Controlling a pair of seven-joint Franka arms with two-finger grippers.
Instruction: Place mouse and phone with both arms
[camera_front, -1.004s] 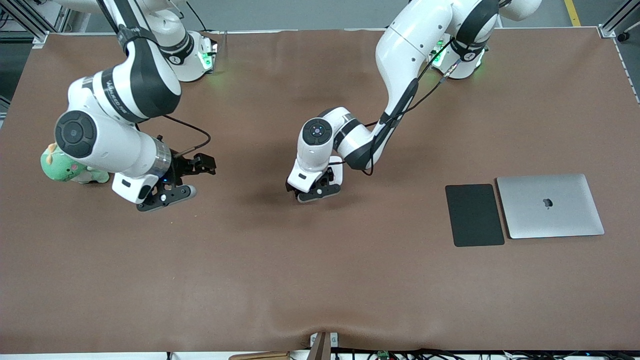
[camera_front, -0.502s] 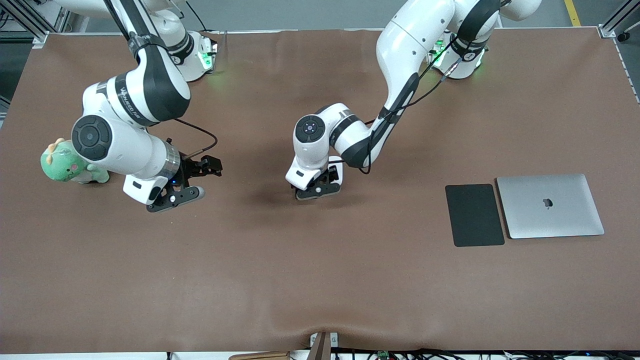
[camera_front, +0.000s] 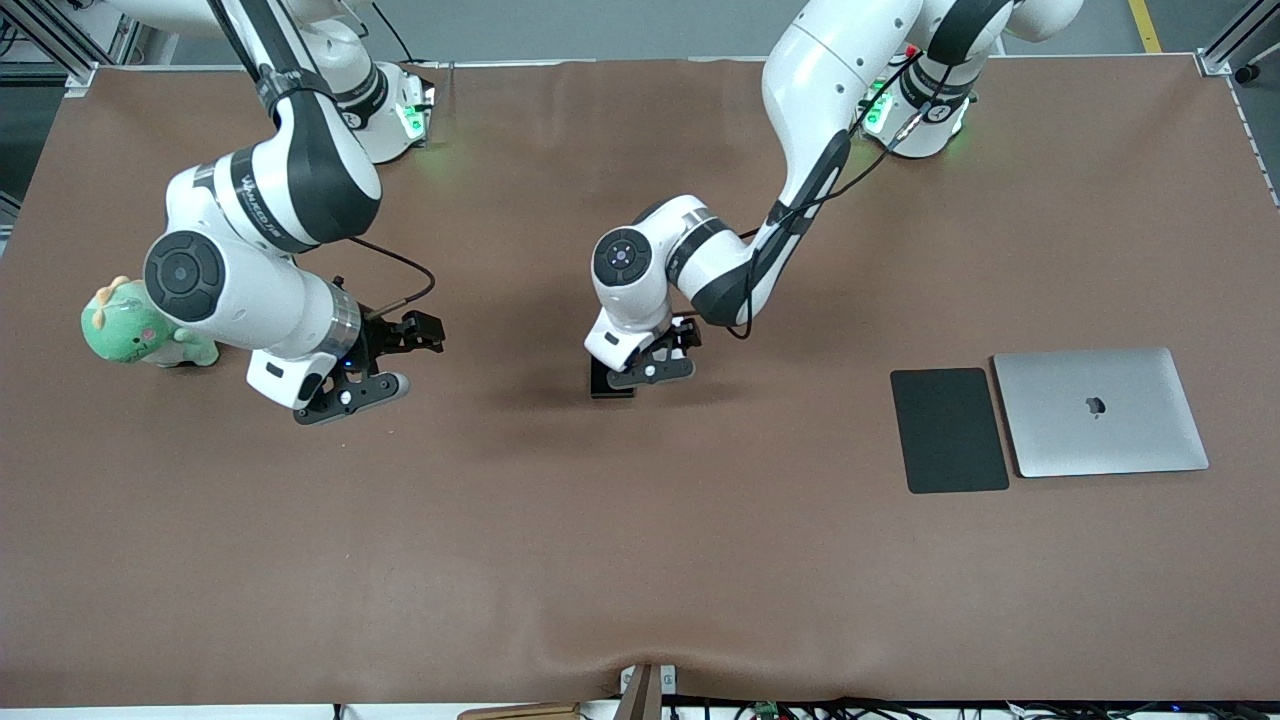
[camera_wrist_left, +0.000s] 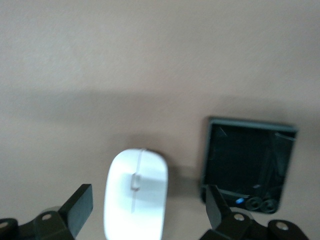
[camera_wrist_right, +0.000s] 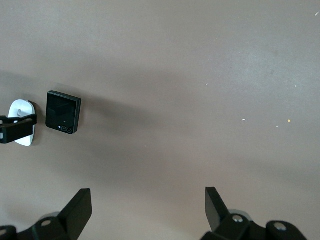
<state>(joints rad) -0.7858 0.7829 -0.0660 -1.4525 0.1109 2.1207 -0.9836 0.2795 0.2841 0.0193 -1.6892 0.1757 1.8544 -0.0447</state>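
— So, how do the arms sit on the worktop (camera_front: 640, 560)?
— The right arm bends low at the frame's centre-left, its right gripper (camera_front: 352, 385) spread apart over bare brown surface. The left arm folds down mid-frame, the left gripper (camera_front: 648, 368) spread wide over the mouse (camera_wrist_left: 135, 194).
— And the phone (camera_wrist_left: 246, 163)?
— Flat, just beside the mouse, at mid-frame.

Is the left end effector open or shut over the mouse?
Open: the left end effector has fingers spread either side of the mouse, not touching.
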